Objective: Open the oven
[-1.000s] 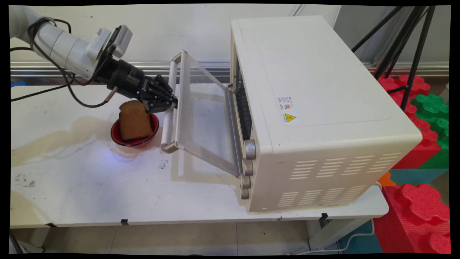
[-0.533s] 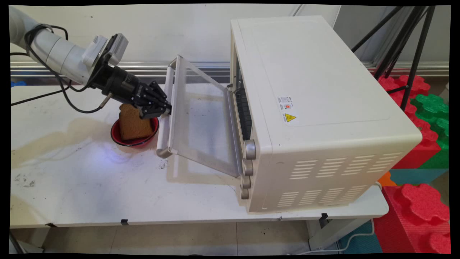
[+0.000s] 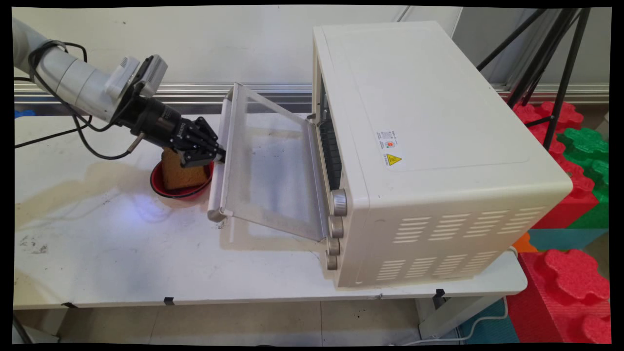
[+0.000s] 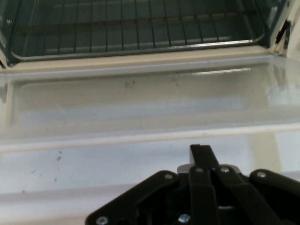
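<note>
My black gripper [image 3: 217, 155] is shut on the white bar handle [image 3: 219, 156] of the toaster oven's glass door [image 3: 268, 165]. The door hangs partly open, sloping up to the left from the white oven [image 3: 419, 122]. In the hand view the gripper [image 4: 202, 152] sits over the handle [image 4: 70, 199], with the door glass [image 4: 140, 101] and the oven's wire rack [image 4: 140, 28] beyond. Just left of the handle and under my hand, a brown slice of toast [image 3: 180, 176] stands in a red bowl [image 3: 165, 187].
The oven's knobs [image 3: 339, 202] run down its front right side. Black cables [image 3: 83, 141] hang from the arm over the table [image 3: 122, 253]. Red and green foam blocks [image 3: 575, 146] and a black tripod [image 3: 560, 73] stand to the right of the table.
The door has swung further down and open. My gripper has moved left and lower with the handle, covering more of the toast.
</note>
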Motion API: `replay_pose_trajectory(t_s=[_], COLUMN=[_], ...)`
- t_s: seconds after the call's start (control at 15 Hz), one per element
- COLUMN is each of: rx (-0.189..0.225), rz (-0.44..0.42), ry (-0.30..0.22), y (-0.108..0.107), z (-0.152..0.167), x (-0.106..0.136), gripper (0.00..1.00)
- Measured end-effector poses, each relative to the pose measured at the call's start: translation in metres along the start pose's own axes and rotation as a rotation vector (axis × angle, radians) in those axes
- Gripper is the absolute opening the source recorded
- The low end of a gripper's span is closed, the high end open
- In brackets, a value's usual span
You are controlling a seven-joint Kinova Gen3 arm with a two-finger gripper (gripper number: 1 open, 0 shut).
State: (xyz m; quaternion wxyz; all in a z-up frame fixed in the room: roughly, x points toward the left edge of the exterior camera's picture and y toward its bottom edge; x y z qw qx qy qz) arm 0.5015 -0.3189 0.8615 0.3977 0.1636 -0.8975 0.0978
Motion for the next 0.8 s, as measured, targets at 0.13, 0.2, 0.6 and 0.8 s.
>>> replay_pose_trajectory(t_s=[0.13,0.2,0.6,0.8], rx=[0.0,0.0,0.001,0.001], rz=[-0.002,-0.003,-0.005,-0.005], ry=[-0.009,-0.013,-0.025,-0.027], y=[0.0,0.0,0.0,0.001], z=[-0.002,-0.003,-0.008,-0.011], x=[-0.006,-0.008,-0.017,-0.02], gripper=[0.0,0.0,0.0,0.0])
